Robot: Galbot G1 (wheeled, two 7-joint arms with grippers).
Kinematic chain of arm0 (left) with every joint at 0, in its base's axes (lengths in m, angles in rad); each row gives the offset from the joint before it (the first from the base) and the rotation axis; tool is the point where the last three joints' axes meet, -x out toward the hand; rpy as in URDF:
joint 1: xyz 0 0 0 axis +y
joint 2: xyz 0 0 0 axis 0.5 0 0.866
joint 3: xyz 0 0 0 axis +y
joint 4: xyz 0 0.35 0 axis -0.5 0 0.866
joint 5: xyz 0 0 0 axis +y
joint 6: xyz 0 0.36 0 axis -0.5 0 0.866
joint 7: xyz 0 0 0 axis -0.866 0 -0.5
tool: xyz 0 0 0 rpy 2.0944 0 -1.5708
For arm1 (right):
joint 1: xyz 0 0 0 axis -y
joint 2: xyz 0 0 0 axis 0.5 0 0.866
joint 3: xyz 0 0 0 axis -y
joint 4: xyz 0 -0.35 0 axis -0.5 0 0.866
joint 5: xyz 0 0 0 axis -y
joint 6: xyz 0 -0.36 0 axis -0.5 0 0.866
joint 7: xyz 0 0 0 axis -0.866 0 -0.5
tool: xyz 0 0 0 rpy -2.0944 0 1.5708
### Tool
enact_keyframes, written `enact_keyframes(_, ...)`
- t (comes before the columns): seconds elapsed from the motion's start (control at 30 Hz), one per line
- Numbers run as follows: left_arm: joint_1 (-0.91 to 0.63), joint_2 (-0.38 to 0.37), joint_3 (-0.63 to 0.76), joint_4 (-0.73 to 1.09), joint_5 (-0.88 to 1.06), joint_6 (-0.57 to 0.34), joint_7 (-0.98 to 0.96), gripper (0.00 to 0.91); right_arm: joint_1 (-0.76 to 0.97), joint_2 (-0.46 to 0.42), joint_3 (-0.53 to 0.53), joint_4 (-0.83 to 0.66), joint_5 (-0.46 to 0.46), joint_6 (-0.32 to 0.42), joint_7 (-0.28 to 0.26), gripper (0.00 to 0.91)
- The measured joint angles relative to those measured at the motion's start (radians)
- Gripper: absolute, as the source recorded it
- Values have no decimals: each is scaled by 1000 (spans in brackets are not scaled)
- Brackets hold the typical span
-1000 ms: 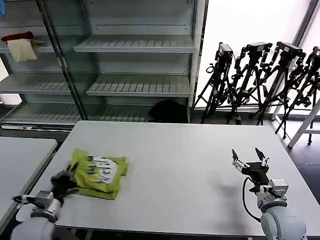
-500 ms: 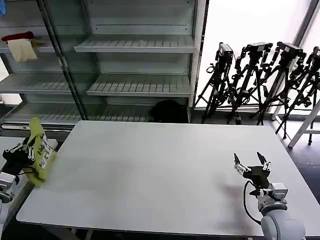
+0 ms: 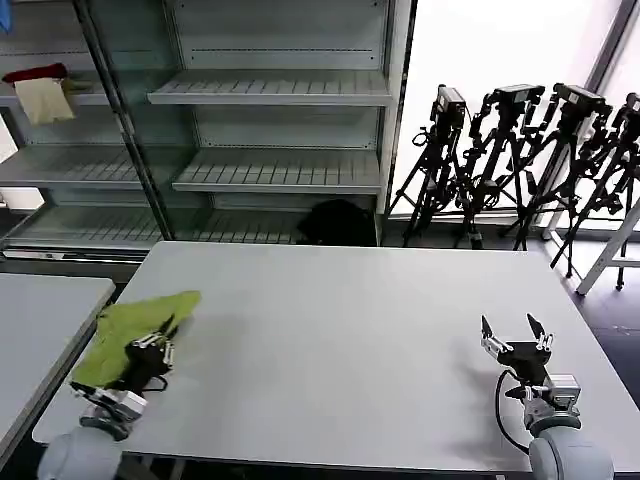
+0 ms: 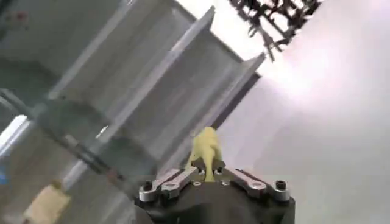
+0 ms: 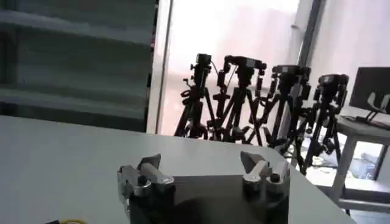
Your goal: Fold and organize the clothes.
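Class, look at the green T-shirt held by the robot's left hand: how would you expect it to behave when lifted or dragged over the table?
Probably floppy: the green T-shirt drapes unevenly around the left hand, which is shut on it. Likely light, since a pinch of fabric between the fingers seems enough. It may slide easily on the smooth table, bunching rather than keeping shape.

Head camera high, facing table [image 3: 350, 330]; wrist cameras low, riding on the robot's wrists.

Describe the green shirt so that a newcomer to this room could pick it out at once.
Start at the large white table in front of the metal shelving and go to the corner by the robot's left arm. The lime-green T-shirt hangs bunched there, pinched in the left gripper. It is the table's one bright cloth; the red and cream cloths lie on a shelf.
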Motion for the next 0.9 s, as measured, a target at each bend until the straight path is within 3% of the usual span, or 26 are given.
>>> enact_keyframes(0.17,-15,-9,86,-43,-38,23,-3,0,3,8,-8,1,0,-1,0,907)
enact_keyframes(0.37,-36,-15,193,-89,-122,116,-16,10,-6,11,-17,21,0,-13,-6,907)
enact_keyframes(0.4,-39,-17,209,-92,-131,132,-19,91,-9,10,-19,27,1,-17,-9,907)
enact_keyframes(0.43,-41,-20,226,-94,-138,148,-22,907,-11,11,-21,33,3,-21,-10,907)
enact_keyframes(0.9,-62,-51,416,-124,-230,291,-79,907,-18,42,-105,140,18,-124,-43,907)
